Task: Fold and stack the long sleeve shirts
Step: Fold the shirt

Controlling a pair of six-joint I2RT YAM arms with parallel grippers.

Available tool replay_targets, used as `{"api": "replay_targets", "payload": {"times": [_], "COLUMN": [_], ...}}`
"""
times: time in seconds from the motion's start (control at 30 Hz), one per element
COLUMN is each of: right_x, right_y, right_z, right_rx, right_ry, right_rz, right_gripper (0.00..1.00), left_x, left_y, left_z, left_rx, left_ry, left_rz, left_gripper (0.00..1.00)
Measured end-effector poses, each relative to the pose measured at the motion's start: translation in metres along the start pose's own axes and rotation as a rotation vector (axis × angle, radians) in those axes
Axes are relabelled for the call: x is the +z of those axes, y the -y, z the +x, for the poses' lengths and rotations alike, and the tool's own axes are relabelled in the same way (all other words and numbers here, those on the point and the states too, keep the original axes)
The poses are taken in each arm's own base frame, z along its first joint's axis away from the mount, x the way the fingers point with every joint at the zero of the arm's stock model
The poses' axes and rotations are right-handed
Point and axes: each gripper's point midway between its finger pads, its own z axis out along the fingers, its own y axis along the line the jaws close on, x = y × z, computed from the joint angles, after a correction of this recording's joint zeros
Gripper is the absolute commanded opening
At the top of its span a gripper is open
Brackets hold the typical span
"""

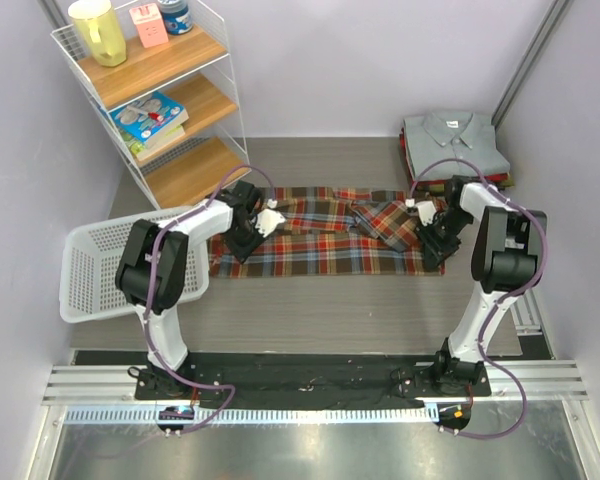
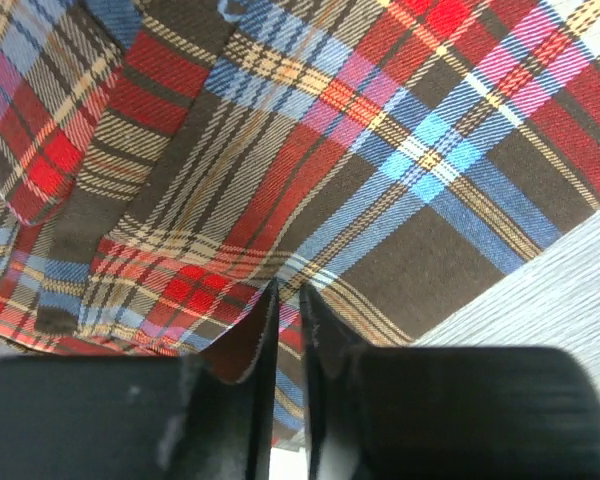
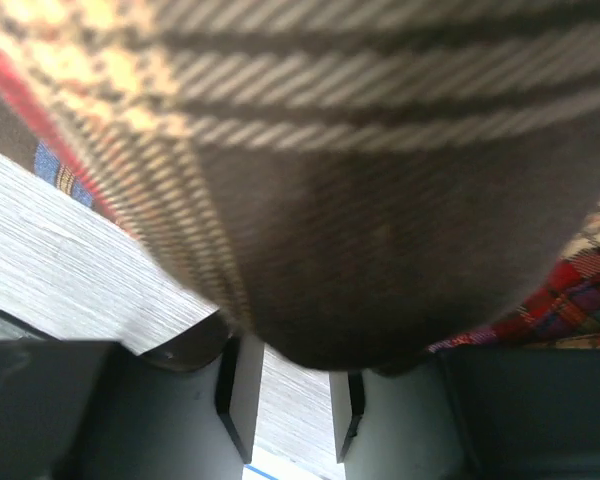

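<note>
The red, dark and cream plaid long sleeve shirt (image 1: 320,245) lies spread flat across the middle of the table, sleeves folded in on top. My left gripper (image 1: 250,235) is at its left edge. In the left wrist view the gripper (image 2: 290,292) has its fingers almost together, with plaid cloth (image 2: 380,150) pinched in the narrow gap and puckering toward the tips. My right gripper (image 1: 432,240) is at the shirt's right edge. There a thick plaid fold (image 3: 360,230) bulges between the fingers (image 3: 242,395) and hides their tips. A folded stack with a grey collared shirt (image 1: 450,140) on top sits at the back right.
A white wire basket (image 1: 92,265) stands at the table's left edge beside my left arm. Behind it is a wire shelf rack (image 1: 170,110) holding a yellow jug, boxes and books. Walls close in on both sides, and a metal rail runs along the near edge.
</note>
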Motion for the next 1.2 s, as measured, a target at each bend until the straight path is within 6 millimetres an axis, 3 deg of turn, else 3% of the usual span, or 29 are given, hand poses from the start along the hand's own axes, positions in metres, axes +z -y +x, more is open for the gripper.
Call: {"api": "replay_targets", "payload": {"times": [0.23, 0.33, 0.43, 0.47, 0.5, 0.6, 0.7, 0.77, 0.9, 1.0, 1.2], "right_x": [0.002, 0.003, 0.002, 0.001, -0.001, -0.017, -0.047, -0.069, -0.093, -0.09, -0.066], "right_y": [-0.012, -0.022, -0.033, -0.036, -0.039, -0.042, -0.039, -0.04, -0.051, -0.055, -0.045], "right_z": [0.026, 0.049, 0.079, 0.09, 0.1, 0.116, 0.107, 0.091, 0.065, 0.054, 0.038], "right_rx": [0.009, 0.014, 0.029, 0.037, 0.048, 0.072, 0.068, 0.042, 0.022, 0.06, 0.167], "right_ry": [-0.01, -0.038, -0.065, -0.077, -0.088, -0.074, 0.02, 0.106, 0.233, 0.266, 0.259], "right_rz": [0.027, 0.026, 0.011, 0.0, -0.013, -0.039, -0.021, 0.001, -0.032, -0.101, -0.192], "right_gripper": [0.3, 0.28, 0.36, 0.38, 0.48, 0.62, 0.67, 0.71, 0.71, 0.72, 0.72], "left_x": [0.0, -0.002, -0.005, -0.006, -0.008, -0.016, -0.034, -0.051, -0.088, -0.114, -0.147], "left_y": [0.016, 0.036, 0.054, 0.061, 0.067, 0.09, 0.104, 0.105, 0.105, 0.105, 0.104], "left_z": [0.006, 0.015, 0.027, 0.033, 0.036, 0.055, 0.059, 0.047, 0.02, 0.003, -0.019], "left_rx": [0.103, 0.157, 0.182, 0.18, 0.179, 0.135, 0.103, 0.093, 0.093, 0.097, 0.071], "left_ry": [-0.004, -0.018, -0.029, -0.028, -0.026, -0.012, 0.043, 0.131, 0.327, 0.454, 0.611], "left_rz": [-0.062, -0.06, -0.038, -0.019, -0.007, 0.065, 0.093, 0.08, 0.033, 0.003, -0.03], "left_gripper": [0.05, 0.04, 0.05, 0.08, 0.12, 0.38, 0.55, 0.62, 0.89, 1.0, 1.0]}}
